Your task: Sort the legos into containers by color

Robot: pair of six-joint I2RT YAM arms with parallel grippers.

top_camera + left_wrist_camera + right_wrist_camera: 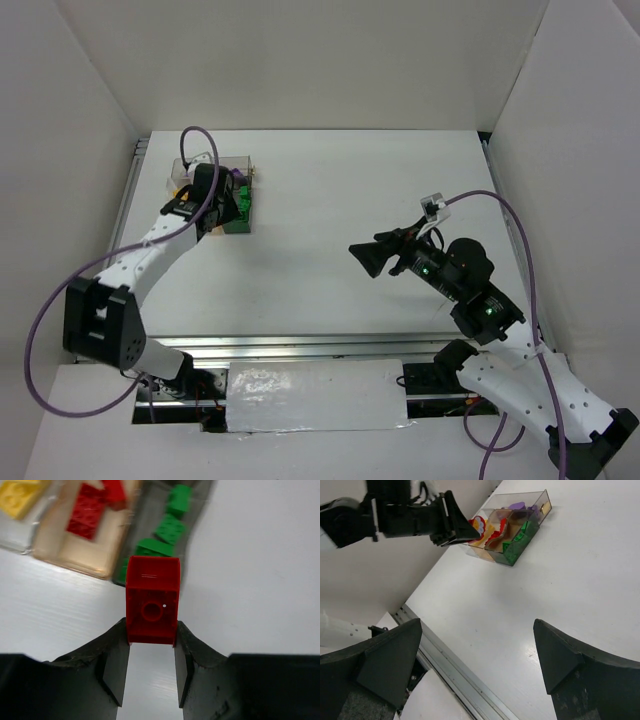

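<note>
Brick, red, clamped in the left jaws, hangs at the end of the green-brick compartment — the red-brick compartment lies beside. Released here, it would likely join the greens. Right jaws gape above the tabletop.

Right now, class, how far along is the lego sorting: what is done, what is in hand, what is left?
Mostly done: the clear box holds green bricks, red bricks, a yellow brick and purple pieces in separate compartments. In hand: the left gripper clamps a red brick. Left: drop it with the reds. The right gripper is open, empty; no loose pieces show.
</note>
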